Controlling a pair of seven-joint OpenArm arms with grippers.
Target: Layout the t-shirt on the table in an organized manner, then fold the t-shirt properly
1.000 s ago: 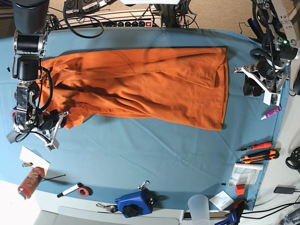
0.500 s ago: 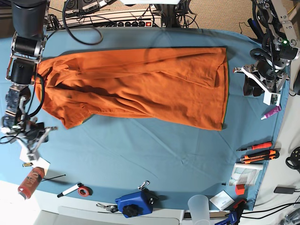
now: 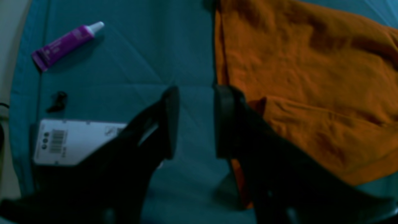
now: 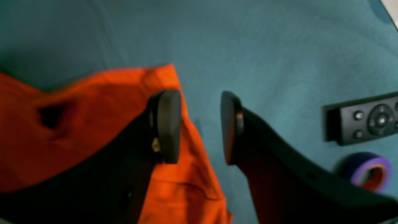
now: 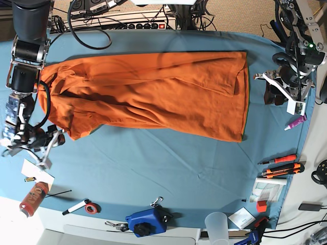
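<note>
The orange t-shirt (image 5: 153,94) lies spread out lengthwise on the teal table (image 5: 168,168), with creases and a folded strip along its far side. My right gripper (image 5: 51,143) hovers open and empty by the shirt's near left corner. In the right wrist view one finger (image 4: 168,124) is over the shirt's edge (image 4: 93,109), and the gap of the gripper (image 4: 199,124) is over bare cloth. My left gripper (image 5: 271,92) is open and empty just off the shirt's right hem. In the left wrist view this gripper (image 3: 196,121) is beside the hem (image 3: 311,93).
A purple tube (image 5: 296,121) (image 3: 62,45) and a white labelled box (image 3: 71,141) lie near my left gripper. A remote (image 4: 363,121) and a tape roll (image 4: 370,171) lie near my right one. A blue device (image 5: 148,222), a marker (image 5: 76,206), screwdrivers (image 5: 281,166) and a cup (image 5: 217,224) line the front edge.
My right gripper drew away from the shirt's near left corner toward the table edge, then came back a little toward it. The corner now lies flat. The left arm has not moved.
</note>
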